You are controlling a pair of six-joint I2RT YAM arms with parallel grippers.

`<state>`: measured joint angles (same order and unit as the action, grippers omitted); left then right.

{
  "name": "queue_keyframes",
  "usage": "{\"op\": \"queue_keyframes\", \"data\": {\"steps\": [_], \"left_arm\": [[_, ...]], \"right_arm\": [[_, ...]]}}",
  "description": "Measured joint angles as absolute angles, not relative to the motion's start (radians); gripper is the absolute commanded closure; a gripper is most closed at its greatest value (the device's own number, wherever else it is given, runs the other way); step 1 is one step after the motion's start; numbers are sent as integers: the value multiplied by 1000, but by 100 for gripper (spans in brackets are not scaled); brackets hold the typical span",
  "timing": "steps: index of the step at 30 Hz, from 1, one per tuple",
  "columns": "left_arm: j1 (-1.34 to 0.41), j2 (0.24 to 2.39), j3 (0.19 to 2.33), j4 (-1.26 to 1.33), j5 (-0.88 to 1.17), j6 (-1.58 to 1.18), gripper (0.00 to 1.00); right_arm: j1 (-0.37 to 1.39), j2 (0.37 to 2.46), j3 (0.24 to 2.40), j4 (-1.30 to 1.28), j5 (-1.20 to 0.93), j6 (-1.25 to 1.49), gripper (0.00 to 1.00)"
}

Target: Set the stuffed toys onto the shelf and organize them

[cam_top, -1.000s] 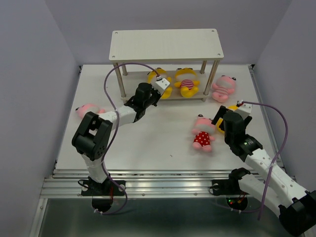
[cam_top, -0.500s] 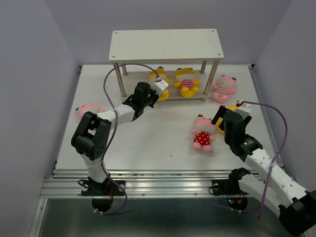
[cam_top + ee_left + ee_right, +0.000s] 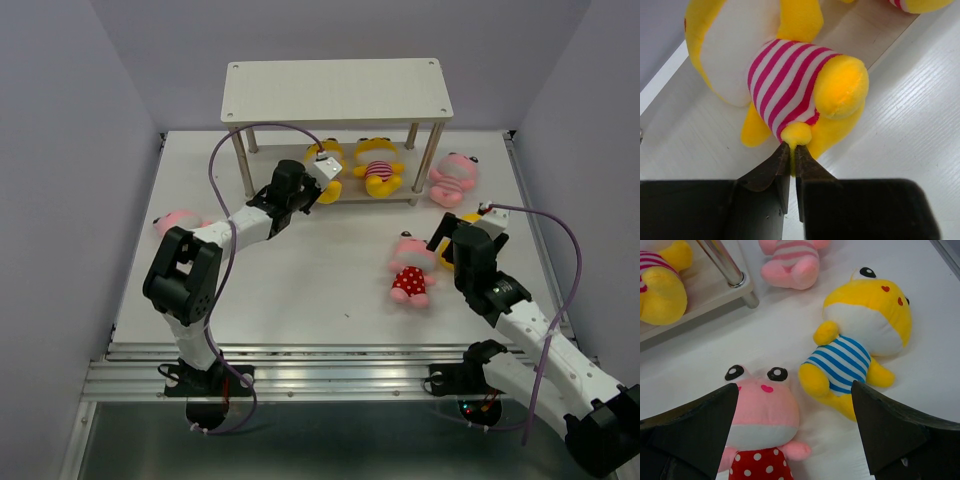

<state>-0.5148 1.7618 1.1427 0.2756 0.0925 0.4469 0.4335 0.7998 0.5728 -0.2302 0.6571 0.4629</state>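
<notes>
Your left gripper [image 3: 791,146] has its jaws almost together, tips touching a small yellow nub on the red-striped yellow toy [image 3: 790,85] lying on the lower board of the shelf [image 3: 335,90]; whether they pinch it, I cannot tell from this close view. Your right gripper [image 3: 792,388] hangs with jaws wide apart, holding nothing, above the polka-dot pink toy [image 3: 762,410] and the blue-striped yellow toy [image 3: 840,360], side by side on the table [image 3: 300,290].
</notes>
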Motion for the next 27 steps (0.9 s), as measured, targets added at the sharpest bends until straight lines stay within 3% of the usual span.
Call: {"op": "queue_keyframes", "data": {"steps": [5,16,17,21,22,27], "left_arm": [[-515,1762,1163,262,95,442,73],[-515,1762,1173,235,94,419,49],[-515,1762,1176,234,94,414,43],[-515,1758,1179,231,97,394,40],[-515,1755,1179,231,98,391,29],[-515,1727,1179,225,105,369,17]], "right_arm": [[434,800,573,-229,654,463,0],[434,799,573,-224,653,460,0],[434,799,573,-224,653,460,0],[434,799,573,-224,649,460,0],[434,799,572,-224,647,460,0],[434,799,572,-224,645,460,0]]}}
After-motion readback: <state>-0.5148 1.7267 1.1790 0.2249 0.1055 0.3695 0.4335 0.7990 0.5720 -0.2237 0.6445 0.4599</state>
